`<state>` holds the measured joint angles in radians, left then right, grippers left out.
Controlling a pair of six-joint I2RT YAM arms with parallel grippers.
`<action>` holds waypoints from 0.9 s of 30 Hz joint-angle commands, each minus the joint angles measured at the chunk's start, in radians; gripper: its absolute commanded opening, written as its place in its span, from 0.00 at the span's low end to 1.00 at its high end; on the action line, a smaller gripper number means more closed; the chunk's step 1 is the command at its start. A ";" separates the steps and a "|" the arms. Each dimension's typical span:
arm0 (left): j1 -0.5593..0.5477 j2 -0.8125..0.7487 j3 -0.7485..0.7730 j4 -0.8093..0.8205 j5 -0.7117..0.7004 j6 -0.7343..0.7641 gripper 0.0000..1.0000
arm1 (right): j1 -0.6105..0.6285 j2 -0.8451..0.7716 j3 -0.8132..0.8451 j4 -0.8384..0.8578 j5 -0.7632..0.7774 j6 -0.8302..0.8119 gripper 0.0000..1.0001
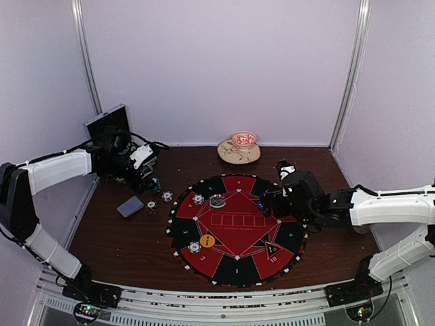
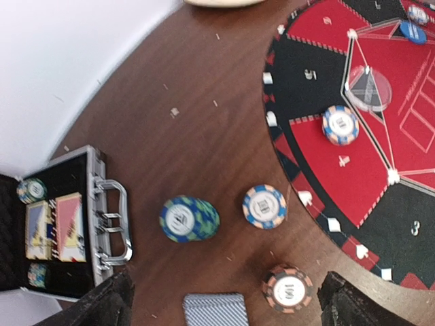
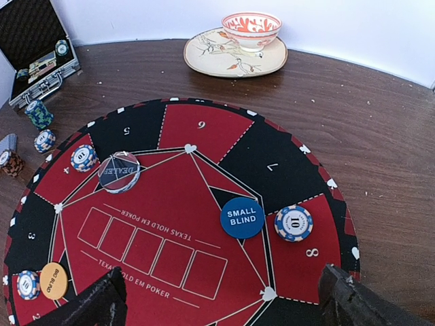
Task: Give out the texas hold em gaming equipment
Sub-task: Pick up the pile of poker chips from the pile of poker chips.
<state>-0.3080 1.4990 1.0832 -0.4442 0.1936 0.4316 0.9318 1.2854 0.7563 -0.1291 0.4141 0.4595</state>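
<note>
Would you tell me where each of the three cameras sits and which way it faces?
Top external: above and behind the bases, looking down on the mat; both arms show, with the left tool and right tool.
Left wrist: on the left arm, looks down at wood, chips, deck and case; its open fingers frame the bottom.
Right wrist: on the right arm, looks across the mat toward the bowl and back wall; open fingers below.
Shared: both wrist views show the mat, case and dealer disc.

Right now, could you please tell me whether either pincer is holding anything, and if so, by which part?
Nothing is held: the left pincer and the right pincer both stand open and empty.
</note>
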 commanded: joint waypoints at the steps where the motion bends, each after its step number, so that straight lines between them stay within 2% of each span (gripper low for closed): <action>1: 0.017 -0.002 0.044 -0.018 0.060 0.054 0.98 | 0.007 -0.020 -0.029 0.027 0.032 0.008 1.00; 4: 0.021 -0.022 -0.031 0.054 0.111 0.036 0.98 | 0.007 -0.008 -0.024 0.025 0.041 0.004 1.00; 7: 0.022 -0.034 -0.062 0.078 0.079 0.028 0.98 | 0.009 0.010 -0.016 0.022 0.053 -0.002 1.00; 18: 0.023 0.005 -0.070 0.118 0.042 -0.011 0.98 | 0.009 0.071 0.004 0.021 0.096 -0.015 1.00; 27: 0.029 0.054 -0.046 0.067 0.055 0.003 0.96 | 0.011 0.097 0.019 0.002 0.092 -0.012 1.00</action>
<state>-0.2939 1.5249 1.0210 -0.3679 0.2401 0.4305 0.9363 1.3869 0.7490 -0.1207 0.4763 0.4503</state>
